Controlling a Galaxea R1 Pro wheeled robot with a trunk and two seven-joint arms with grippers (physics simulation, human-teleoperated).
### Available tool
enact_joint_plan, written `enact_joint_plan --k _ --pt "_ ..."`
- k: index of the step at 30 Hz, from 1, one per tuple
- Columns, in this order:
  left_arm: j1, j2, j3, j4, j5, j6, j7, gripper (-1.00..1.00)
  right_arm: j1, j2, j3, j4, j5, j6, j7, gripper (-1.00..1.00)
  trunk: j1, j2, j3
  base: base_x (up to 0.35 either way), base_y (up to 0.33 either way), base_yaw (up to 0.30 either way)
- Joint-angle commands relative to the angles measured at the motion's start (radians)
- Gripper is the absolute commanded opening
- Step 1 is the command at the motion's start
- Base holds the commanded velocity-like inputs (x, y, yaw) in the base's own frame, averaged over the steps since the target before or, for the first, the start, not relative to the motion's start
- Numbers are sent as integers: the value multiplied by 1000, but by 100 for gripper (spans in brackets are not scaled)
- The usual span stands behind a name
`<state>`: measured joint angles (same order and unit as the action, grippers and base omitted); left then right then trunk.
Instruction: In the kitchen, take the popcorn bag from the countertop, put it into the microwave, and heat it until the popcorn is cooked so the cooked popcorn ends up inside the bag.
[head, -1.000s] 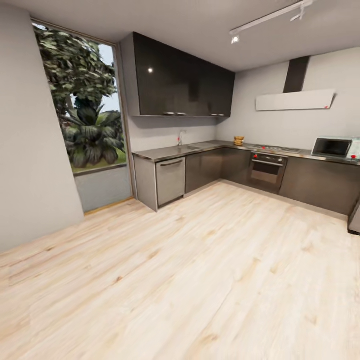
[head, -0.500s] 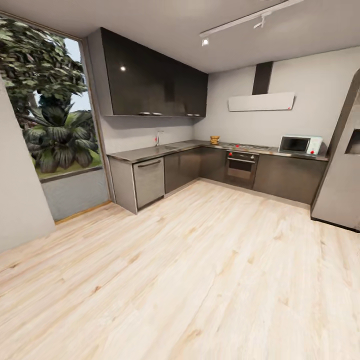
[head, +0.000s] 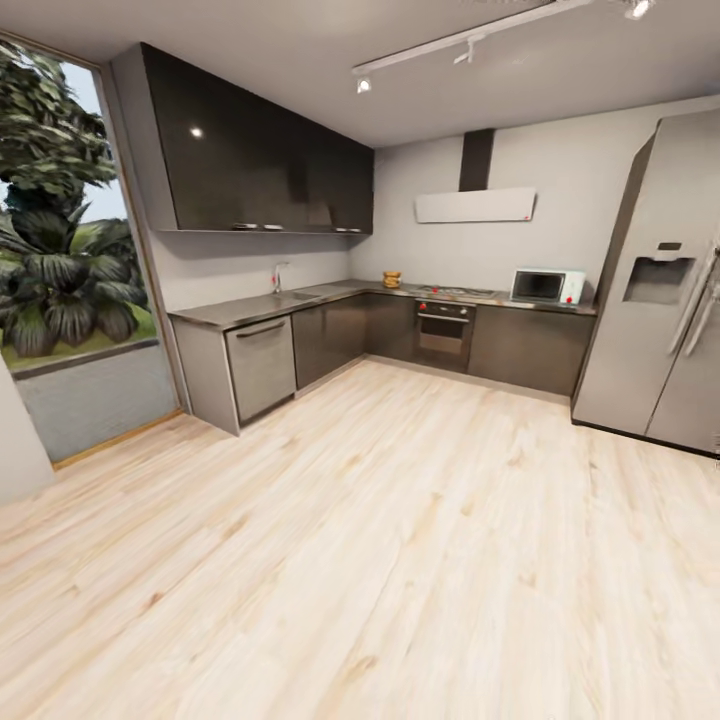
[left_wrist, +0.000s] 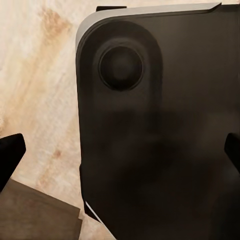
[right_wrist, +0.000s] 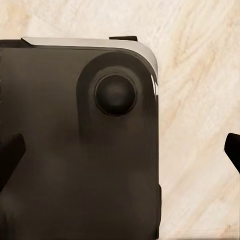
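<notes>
Popcorn bag (head: 391, 279) far at 12 o'clock on countertop (head: 300, 300); looks soft, light, grip mid-body. Both grippers wide, empty.

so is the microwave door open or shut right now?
Shut. The small pale mint-blue microwave on the grey metallic countertop shows its dark glass door flush with the front, from far across the room.

No lettering, brand, number or sign can be read anywhere in these views. The microwave (head: 546, 286) at the far end of the surface (head: 250, 309) shows a plain pale panel (too small to make out any marking), the fridge (head: 655, 300) front carries no legible label, and the dark robot base (left_wrist: 160, 130) bears none.
</notes>
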<state>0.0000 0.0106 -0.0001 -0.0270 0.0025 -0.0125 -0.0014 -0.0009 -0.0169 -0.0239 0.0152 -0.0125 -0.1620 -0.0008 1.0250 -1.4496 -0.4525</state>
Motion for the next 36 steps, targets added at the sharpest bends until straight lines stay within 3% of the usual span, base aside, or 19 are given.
enact_joint_plan --k 1,8,14,18,26,31,36 --pt "0 0 1 -1 1 -1 0 100 -1 0 -2 2 -1 -5 1 100 0 0 -1 0 0 -220" --pt "0 -4 5 -3 2 -1 0 100 -1 0 -2 2 -1 -2 2 100 0 0 -1 0 0 -205" --pt "0 -38 10 -37 3 -1 0 100 -1 0 -1 2 -1 -1 2 100 0 0 -1 0 0 -191" --pt "0 -85 12 -37 3 0 0 100 -1 1 -1 2 -1 0 1 100 0 0 -1 0 0 -190" --pt "0 -93 12 -36 5 0 0 100 -1 0 -2 2 -1 -1 2 100 0 0 -1 0 0 -190" --pt "0 -91 10 -36 84 -1 7 100 -1 0 -1 2 -1 -2 -1 100 0 0 -1 0 0 -188" --pt "0 -91 9 -36 101 0 8 100 -1 0 -2 2 -1 -2 -1 100 0 0 -1 0 0 -188"
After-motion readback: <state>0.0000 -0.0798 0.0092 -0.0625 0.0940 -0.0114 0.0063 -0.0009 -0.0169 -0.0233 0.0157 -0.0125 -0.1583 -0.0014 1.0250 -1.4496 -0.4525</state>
